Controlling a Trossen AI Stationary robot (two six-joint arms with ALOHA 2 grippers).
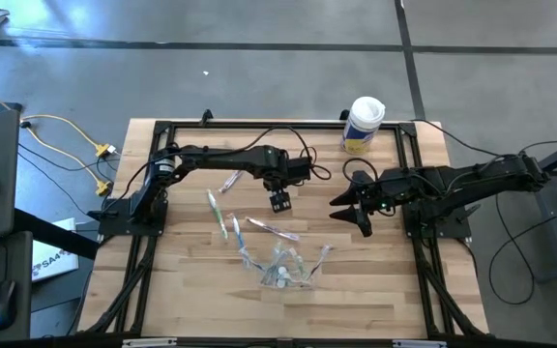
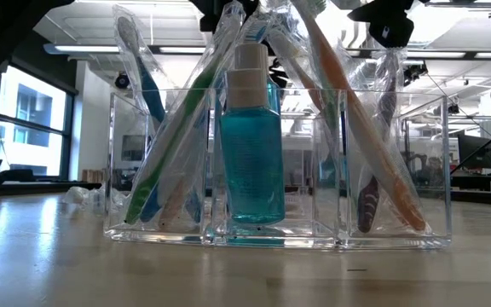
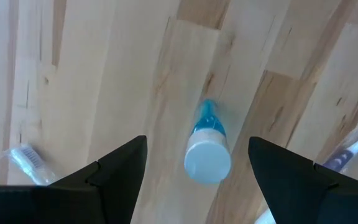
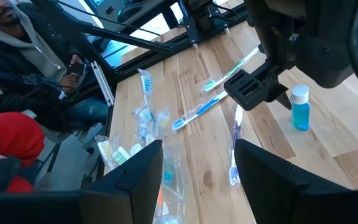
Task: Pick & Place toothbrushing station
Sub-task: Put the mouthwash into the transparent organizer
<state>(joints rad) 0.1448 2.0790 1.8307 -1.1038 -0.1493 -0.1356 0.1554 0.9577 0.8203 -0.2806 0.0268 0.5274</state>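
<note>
A small upright bottle of teal-blue liquid with a white cap [image 3: 207,158] stands on the wooden table; it also shows in the right wrist view [image 4: 299,112]. My left gripper [image 3: 197,139] is open and hovers above it near the table's middle [image 1: 280,201], one finger on either side, touching nothing. A clear plastic holder [image 1: 283,266] near the front holds several wrapped toothbrushes and another teal bottle [image 2: 250,145]. Loose toothbrushes [image 1: 222,215] lie flat on the table. My right gripper [image 1: 351,208] is open and empty to the right of the left gripper.
A large white canister with a yellow label [image 1: 364,124] stands at the far edge. Black frame rails [image 1: 259,126] run around the table. People [image 4: 23,56] sit beyond the table's edge in the right wrist view. Bare wood lies at the table's right front.
</note>
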